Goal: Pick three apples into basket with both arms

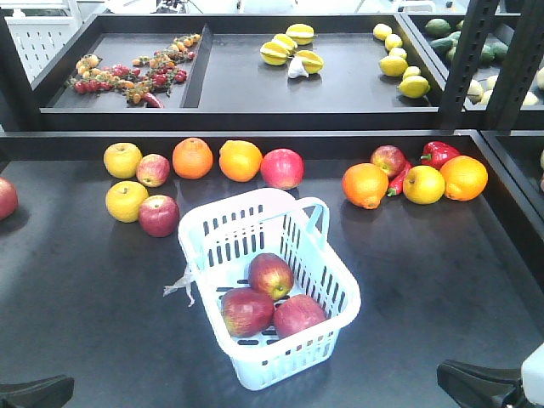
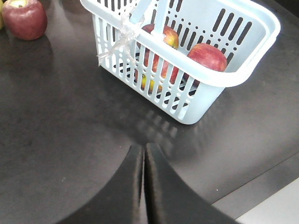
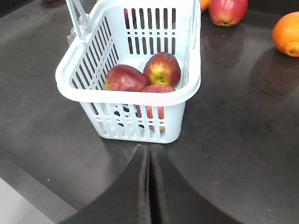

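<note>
Front view: oranges (image 1: 217,159) behind basket (image 1: 327,280), prob. clear.

Mock grocery produce section: black tiered display shelves (image 1: 255,89) carry loose fruit (image 1: 240,160), lemons (image 1: 393,65) and chillies (image 1: 136,75); a plastic shopping basket (image 1: 323,280) sits on the lower shelf

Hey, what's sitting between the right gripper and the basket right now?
Nothing: in the right wrist view, only bare dark table lies between the shut right gripper and the basket.
</note>
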Tool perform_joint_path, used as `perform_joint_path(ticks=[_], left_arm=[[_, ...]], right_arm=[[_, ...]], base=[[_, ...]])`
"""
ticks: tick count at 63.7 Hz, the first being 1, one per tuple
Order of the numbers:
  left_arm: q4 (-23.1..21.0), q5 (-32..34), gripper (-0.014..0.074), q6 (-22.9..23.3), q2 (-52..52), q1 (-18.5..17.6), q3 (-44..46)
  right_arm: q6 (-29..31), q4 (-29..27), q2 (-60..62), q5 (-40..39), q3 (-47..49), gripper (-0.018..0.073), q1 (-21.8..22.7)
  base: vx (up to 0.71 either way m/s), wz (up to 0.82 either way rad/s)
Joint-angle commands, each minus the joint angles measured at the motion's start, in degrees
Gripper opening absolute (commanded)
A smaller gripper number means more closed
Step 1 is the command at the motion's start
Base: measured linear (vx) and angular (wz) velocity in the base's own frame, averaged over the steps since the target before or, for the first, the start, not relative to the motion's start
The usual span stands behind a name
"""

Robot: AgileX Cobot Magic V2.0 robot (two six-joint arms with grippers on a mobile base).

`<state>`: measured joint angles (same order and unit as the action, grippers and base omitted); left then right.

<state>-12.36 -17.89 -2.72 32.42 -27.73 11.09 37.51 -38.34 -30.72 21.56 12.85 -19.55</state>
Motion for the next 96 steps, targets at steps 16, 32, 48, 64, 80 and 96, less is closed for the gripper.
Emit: perform_joint_path(ticks=[16,32,48,64,80,96], left_arm=[[-0.7,3.5,-0.0006,0.5,0.2,-0.1,1.5],[-0.2,3.5,-0.0006,0.5,0.2,-0.1,1.4],[9.3,11.0,-0.0006,12.7,-0.6,-0.1,-5.6],[12.4,17.4,-0.0006,16.9,-7.2,-0.1,-13.7],[12.4,15.3,-0.0006,8.7,-16.8,5.6,-13.9],[12.4,15.5,-0.0006,7.3,-28.7,19.8,-13.9]], right_arm=[[0.3,-1.0,0.1,-2.7,1.5,-0.0004,0.1],[0.3,-1.0,0.1,-2.7,1.5,-0.0004,0.1],[0.3,-1.0,0.1,-2.7,1.5,-0.0004,0.1],[0.3,-1.0,0.1,-2.6,1.5,-0.0004,0.1],[0.3,-1.0,0.1,-2.6,1.5,-0.0004,0.1],[0.3,-1.0,0.1,-2.6,1.5,-0.0004,0.1]], base=[[0.0,0.0],[0.0,0.0],[0.0,0.0],[0.0,0.0],[0.0,0.0],[0.0,0.0]])
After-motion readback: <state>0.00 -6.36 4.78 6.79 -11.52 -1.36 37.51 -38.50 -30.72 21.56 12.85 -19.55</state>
